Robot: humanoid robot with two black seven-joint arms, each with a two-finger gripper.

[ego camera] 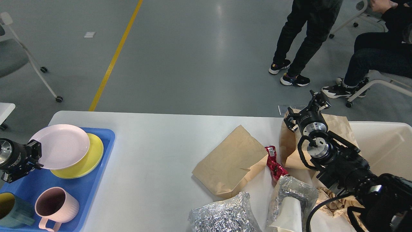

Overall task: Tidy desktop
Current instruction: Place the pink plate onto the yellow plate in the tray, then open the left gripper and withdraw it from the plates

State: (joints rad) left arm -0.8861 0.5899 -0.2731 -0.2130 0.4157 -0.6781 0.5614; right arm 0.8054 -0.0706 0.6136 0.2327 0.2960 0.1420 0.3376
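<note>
**Desk inspection: both arms at the outer ends, litter at the right**

I found the desk, white with rounded corners, filling the lower half of the head view. My left pincer sat at the desk's left end, touching the rim of the pink plate; whether its jaws gripped the rim I could not tell. That plate lay tilted on a yellow plate inside the blue tray. A pink mug and a teal mug stood at the tray's near end.

My right pincer hovered by the far right edge, over a standing brown paper bag, with its fingers spread apart and nothing between them. A cream bin occupied the right end. A flat brown bag and a red wrapper lay right of centre, and crumpled foil lay nearer the front edge.
</note>
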